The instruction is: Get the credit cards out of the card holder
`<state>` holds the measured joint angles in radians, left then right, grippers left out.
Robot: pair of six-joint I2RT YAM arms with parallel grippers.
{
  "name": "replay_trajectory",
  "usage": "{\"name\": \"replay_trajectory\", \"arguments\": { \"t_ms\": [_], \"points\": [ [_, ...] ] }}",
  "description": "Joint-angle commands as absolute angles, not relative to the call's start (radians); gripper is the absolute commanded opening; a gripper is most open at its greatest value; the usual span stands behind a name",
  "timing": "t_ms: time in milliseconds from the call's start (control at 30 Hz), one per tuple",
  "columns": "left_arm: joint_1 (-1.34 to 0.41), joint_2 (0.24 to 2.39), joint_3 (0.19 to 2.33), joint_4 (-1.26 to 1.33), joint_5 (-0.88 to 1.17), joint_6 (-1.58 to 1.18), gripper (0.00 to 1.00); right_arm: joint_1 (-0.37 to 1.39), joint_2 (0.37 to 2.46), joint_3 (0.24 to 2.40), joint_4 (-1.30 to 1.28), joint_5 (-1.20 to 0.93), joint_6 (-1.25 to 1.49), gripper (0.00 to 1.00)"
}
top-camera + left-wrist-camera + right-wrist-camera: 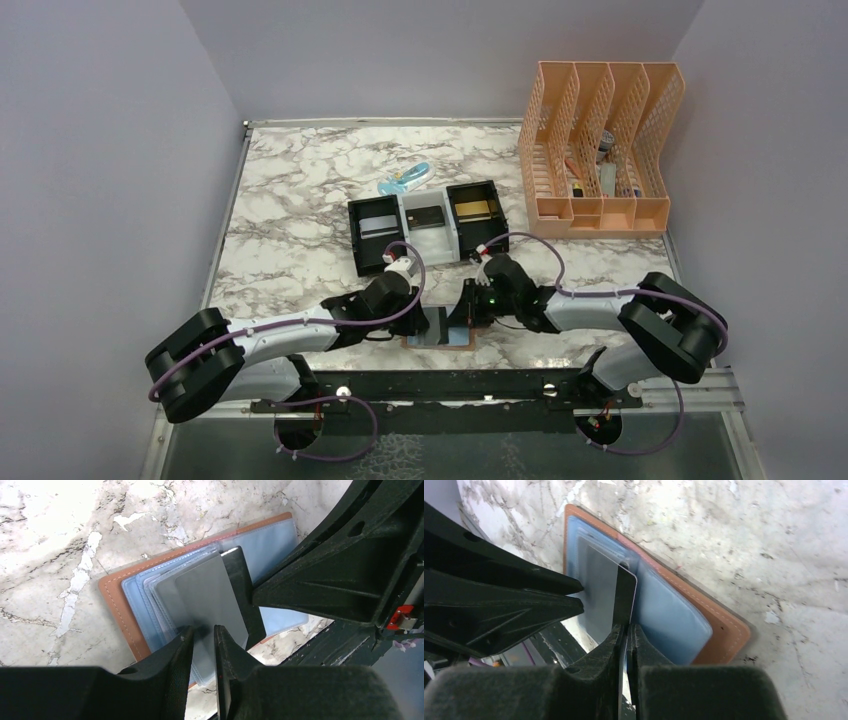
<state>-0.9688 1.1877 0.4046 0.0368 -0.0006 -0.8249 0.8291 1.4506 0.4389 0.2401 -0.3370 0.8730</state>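
The card holder (452, 337) lies open near the table's front edge, tan leather (117, 605) round pale blue pockets (669, 615). A dark credit card shows grey through its frosted sleeve. It lies partly pulled out of the sleeve at the holder's middle, with my right gripper (627, 630) shut on its near end. That same card shows as a black strip (242, 587) in the left wrist view. My left gripper (202, 632) is narrowly open, with its fingertips (186, 637) down on the sleeves at the holder's near side. In the top view both grippers (437, 322) (470, 308) meet over the holder.
A black-and-white three-compartment tray (355, 240) behind the holder has a silvery card (378, 224), a dark card (428, 217) and a gold card (474, 208). A pale blue object (405, 180) lies behind it. A peach file organiser (600, 150) stands at the back right.
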Motion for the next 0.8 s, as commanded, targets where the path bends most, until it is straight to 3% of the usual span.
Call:
{"name": "replay_trajectory", "arguments": {
  "t_ms": [0, 167, 300, 367, 600, 767],
  "points": [
    [-0.976, 1.207, 0.398, -0.030, -0.029, -0.819, 0.25, 0.824, 1.443, 0.391, 0.318, -0.291, 0.956, 0.13],
    [-0.980, 1.194, 0.389, -0.029, -0.030, -0.819, 0.25, 0.823, 1.485, 0.373, 0.384, -0.310, 0.993, 0.30],
    [-0.981, 1.187, 0.378, -0.030, -0.027, -0.822, 0.24, 0.823, 1.522, 0.359, 0.451, -0.350, 1.008, 0.31],
    [-0.981, 1.186, 0.373, -0.030, -0.027, -0.828, 0.24, 0.823, 1.544, 0.355, 0.468, -0.353, 1.021, 0.29],
    [-0.983, 1.183, 0.369, -0.032, -0.028, -0.828, 0.24, 0.822, 1.501, 0.306, 0.504, -0.298, 1.027, 0.03],
    [-0.985, 1.183, 0.373, -0.037, -0.027, -0.825, 0.24, 0.822, 1.422, 0.285, 0.440, -0.253, 0.999, 0.01]
  ]
}}
